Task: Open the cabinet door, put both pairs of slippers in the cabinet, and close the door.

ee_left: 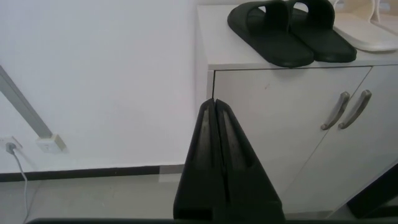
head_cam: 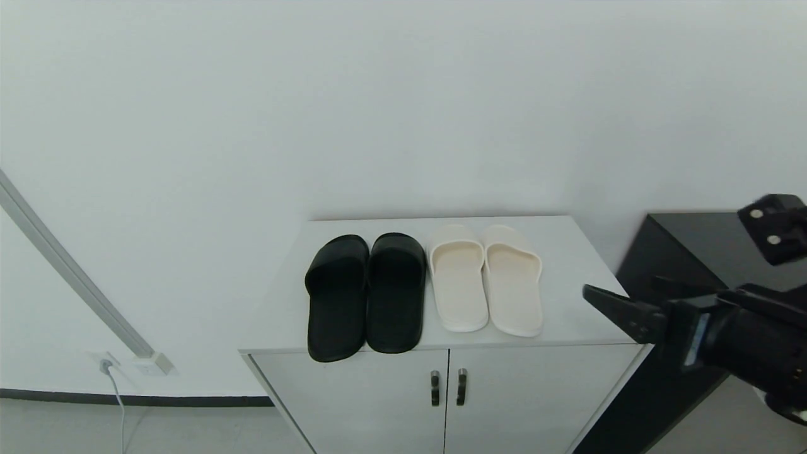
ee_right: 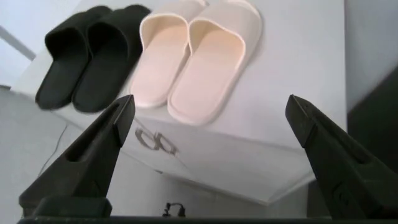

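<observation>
White wall (head_cam: 403,94) all across the back, and up against it sits the pale cabinet (head_cam: 567,403), both doors closed, the two dark handles (head_cam: 435,387) side by side at the middle seam. Look left: open floor (head_cam: 189,429) beside the cabinet, with only a slanted wall conduit (head_cam: 63,265) and a socket (head_cam: 104,364) with its cable hanging down. Look right: much tighter, a black unit (head_cam: 693,239) stands just beside the cabinet's right flank. On the cabinet top (head_cam: 567,271), toes to the wall, the black slippers (head_cam: 365,296) take the left half, matte, broad bands, the two pressed together, heels right at the front edge. Just beside them the cream slippers (head_cam: 485,290), smooth and moulded, also touching each other, heels a little short of that edge. Bare top lies to the right of the cream pair, and a narrower strip to the left of the black pair. Right tool (ee_right: 210,104) hovers off the cabinet's front right corner, spread wide, grasping nothing, the cream pair framed between its fingers. Left tool (ee_left: 216,102) sits low, in front of the cabinet's left front corner and below the top, fingers clenched flat together with nothing between them.
</observation>
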Controlling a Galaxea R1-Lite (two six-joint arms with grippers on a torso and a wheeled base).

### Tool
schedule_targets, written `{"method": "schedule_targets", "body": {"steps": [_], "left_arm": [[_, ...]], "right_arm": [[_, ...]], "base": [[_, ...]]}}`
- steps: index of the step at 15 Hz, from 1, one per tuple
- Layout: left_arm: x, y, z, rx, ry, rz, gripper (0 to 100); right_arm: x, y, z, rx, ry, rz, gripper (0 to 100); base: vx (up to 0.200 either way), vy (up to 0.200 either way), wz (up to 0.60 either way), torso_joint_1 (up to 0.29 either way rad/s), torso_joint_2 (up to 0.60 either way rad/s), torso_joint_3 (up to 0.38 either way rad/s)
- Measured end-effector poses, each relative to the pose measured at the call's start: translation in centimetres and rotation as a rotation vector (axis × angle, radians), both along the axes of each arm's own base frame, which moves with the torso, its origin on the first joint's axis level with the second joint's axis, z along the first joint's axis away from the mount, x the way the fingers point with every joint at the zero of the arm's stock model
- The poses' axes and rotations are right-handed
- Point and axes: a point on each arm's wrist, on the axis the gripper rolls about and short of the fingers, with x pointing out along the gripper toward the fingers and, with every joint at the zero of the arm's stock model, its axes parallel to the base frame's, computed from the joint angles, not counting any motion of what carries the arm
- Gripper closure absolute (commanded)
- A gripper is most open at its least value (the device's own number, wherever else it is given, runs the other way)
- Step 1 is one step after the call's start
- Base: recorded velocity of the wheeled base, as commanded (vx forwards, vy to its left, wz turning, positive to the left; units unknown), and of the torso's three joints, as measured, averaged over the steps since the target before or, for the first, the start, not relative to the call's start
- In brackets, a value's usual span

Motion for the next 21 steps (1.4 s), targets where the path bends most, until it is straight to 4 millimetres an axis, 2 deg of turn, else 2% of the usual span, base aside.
{"method": "schedule_targets", "body": {"steps": [2,6,11,14,17,21], "left_arm": [[0.0,0.0,0.0,0.0,-0.001,0.002,100],[0.0,0.0,0.0,0.0,-0.001,0.002,100],[0.0,0.0,0.0,0.0,-0.001,0.001,100],[0.0,0.0,0.0,0.0,-0.001,0.001,100],[0.0,0.0,0.0,0.0,-0.001,0.002,100],[0.0,0.0,0.0,0.0,-0.001,0.001,100]], "right_arm": [[1.8,2.9,-0.2,0.003,-0.017,-0.026,0],[5.2,7.9,-1.8,0.013,-0.063,-0.108,0],[8.8,12.3,-3.7,-0.028,-0.087,-0.126,0],[11.2,13.9,-5.2,-0.052,-0.078,-0.177,0],[13.3,14.2,-6.7,-0.091,-0.066,-0.211,0],[16.0,14.6,-7.2,-0.114,-0.087,-0.241,0]], "base": [[0.0,0.0,0.0,0.0,0.0,0.0],[0.0,0.0,0.0,0.0,0.0,0.0],[0.0,0.0,0.0,0.0,0.0,0.0],[0.0,0.0,0.0,0.0,0.0,0.0],[0.0,0.0,0.0,0.0,0.0,0.0],[0.0,0.0,0.0,0.0,0.0,0.0]]}}
